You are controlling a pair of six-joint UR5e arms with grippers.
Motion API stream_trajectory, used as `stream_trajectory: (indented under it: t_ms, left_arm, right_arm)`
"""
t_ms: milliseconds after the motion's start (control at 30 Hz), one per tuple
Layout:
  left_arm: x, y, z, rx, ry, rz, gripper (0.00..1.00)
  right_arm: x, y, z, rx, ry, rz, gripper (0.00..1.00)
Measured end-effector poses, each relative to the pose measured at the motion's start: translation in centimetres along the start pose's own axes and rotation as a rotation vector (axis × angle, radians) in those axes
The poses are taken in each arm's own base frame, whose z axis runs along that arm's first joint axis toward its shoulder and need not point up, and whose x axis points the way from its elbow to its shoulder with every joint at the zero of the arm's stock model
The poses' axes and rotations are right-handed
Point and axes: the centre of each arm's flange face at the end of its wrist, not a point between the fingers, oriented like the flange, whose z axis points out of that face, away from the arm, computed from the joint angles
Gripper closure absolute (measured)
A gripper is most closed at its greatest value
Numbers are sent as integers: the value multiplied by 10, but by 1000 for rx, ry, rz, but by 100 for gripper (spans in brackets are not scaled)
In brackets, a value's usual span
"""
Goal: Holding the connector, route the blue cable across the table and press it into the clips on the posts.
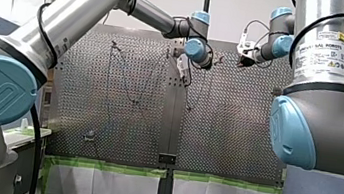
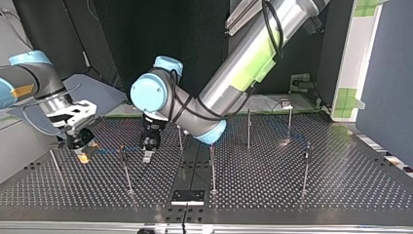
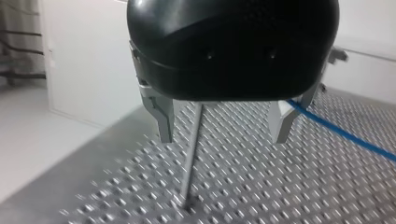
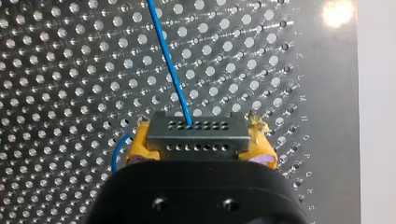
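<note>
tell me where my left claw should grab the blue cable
Probably the straight stretch of blue cable beside the open left claw, fingers straddling it crosswise from above. It runs thin and straight there; its connector end sits clamped in the right claw.

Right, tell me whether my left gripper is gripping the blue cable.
No: in the left wrist view my left gripper stands open, a post showing between its fingers, and the blue cable runs past outside one finger.
</note>
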Motion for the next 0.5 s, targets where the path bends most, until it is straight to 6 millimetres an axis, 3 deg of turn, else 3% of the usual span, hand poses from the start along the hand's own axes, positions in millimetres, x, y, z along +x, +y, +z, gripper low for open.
stream_trajectory:
  t_ms: [267, 500]
  left_arm:
    - [-19, -5, -24, 71, 20, -67, 0]
    - [-27, -12, -60, 128, 104, -15, 0]
  right_arm:
    - [-1, -2, 0, 4, -3, 1, 100]
    - [-1, -3, 0, 5, -4, 1, 100]
